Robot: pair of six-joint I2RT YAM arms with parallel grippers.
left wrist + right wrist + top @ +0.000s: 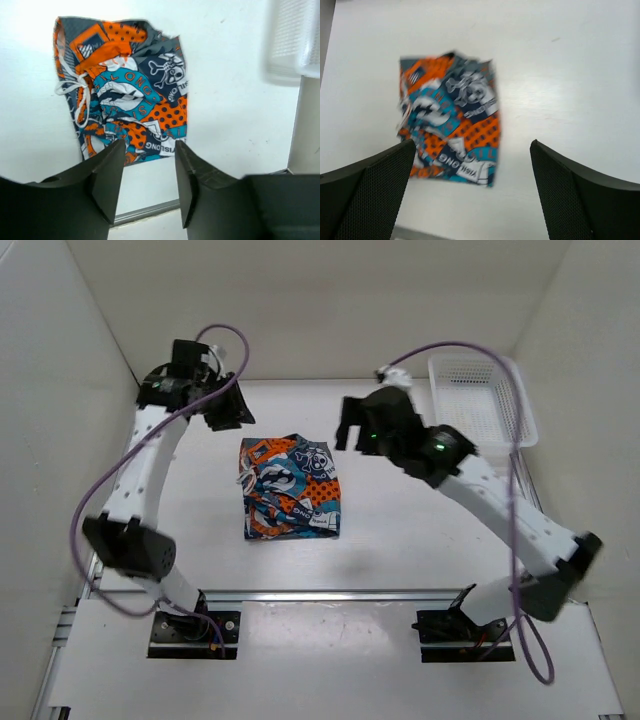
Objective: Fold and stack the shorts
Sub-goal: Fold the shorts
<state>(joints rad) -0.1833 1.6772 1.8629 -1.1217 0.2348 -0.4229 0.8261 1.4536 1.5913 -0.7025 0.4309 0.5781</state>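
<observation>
White table [400, 550], white walls on three sides. Left gripper [149, 147]: jaws part-open, narrow gap, nothing between them; it hangs just past the far-left corner of the shorts [290, 488]. Right gripper [472, 145]: jaws wide, empty, near the shorts' far-right corner. Shorts lie mid-table between the arms, folded into a rumpled square. Basket [480, 400] sits in the far-right corner, well apart.

One pair of shorts [288, 488]. One drawstring [70, 88] on them. One tabletop [400, 535]. One white mesh basket [480, 405]. Two arms: left arm [150, 460], right arm [495, 498]. Two claws: left claw [149, 145], right claw [472, 145], two fingers each. Two purple cables: left cable [100, 490], right cable [527, 645].
</observation>
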